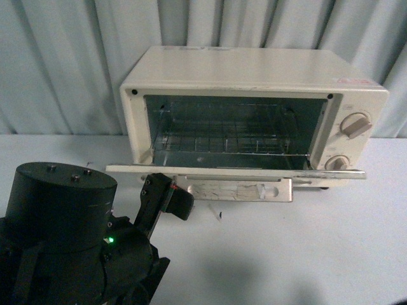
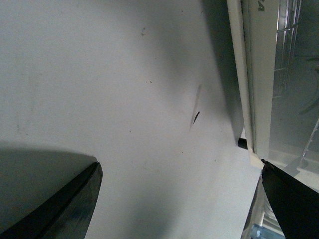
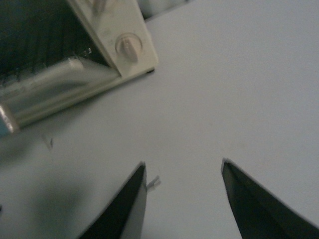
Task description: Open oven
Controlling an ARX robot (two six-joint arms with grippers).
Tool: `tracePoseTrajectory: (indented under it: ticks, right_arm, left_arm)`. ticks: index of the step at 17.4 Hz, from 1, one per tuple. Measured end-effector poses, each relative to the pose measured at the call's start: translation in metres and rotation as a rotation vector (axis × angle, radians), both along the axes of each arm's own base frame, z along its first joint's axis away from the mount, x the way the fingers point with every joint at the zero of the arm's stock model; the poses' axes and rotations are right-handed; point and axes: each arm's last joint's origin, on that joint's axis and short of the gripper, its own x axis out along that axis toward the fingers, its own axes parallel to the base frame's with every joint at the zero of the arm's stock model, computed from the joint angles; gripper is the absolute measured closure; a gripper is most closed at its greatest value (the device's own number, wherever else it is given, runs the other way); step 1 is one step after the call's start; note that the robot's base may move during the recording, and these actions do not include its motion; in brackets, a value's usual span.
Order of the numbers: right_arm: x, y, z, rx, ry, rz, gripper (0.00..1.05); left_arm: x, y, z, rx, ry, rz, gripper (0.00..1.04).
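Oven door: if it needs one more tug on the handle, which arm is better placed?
Left, probably. The left gripper, open, sits just below the door's left end, by the handle. The right gripper hangs open over the table, clear of the oven, outside the front view.

table (image 1: 305, 254): pale grey-white, flat and matte, with a few faint scuffs.
oven (image 1: 254, 95): stands directly on the table at 12 to 1 o'clock in the front view; its door is dropped flat, just above the surface.
foot (image 1: 324, 187): small and dark, touching the table under the oven's 5 o'clock corner.
fleck (image 1: 219, 216): tiny dark mark on the bare table at 6 o'clock of the door, apart from it.
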Motion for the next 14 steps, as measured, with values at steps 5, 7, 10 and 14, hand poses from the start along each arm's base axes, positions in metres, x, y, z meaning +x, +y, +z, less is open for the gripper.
tracePoseTrajectory:
  ticks: [5,7,10,14]
  right_arm:
    - [-0.02,-0.03,0.058,-0.386,-0.377,0.184,1.03]
    - [-0.022,-0.033,0.056,-0.392,-0.363,0.188,1.03]
    - [-0.024,-0.035,0.057,-0.397,-0.362,0.194,1.03]
    - [-0.03,-0.046,0.058,-0.401,-0.369,0.184,1.03]
  left_arm:
    - [0.001,0.002,0.0,0.002,0.001,0.008,0.07]
    - [0.001,0.002,0.0,0.002,0.0,0.008,0.07]
    - [0.001,0.001,0.0,0.001,0.0,0.007,0.07]
    - [0.001,0.002,0.0,0.002,0.0,0.008,0.07]
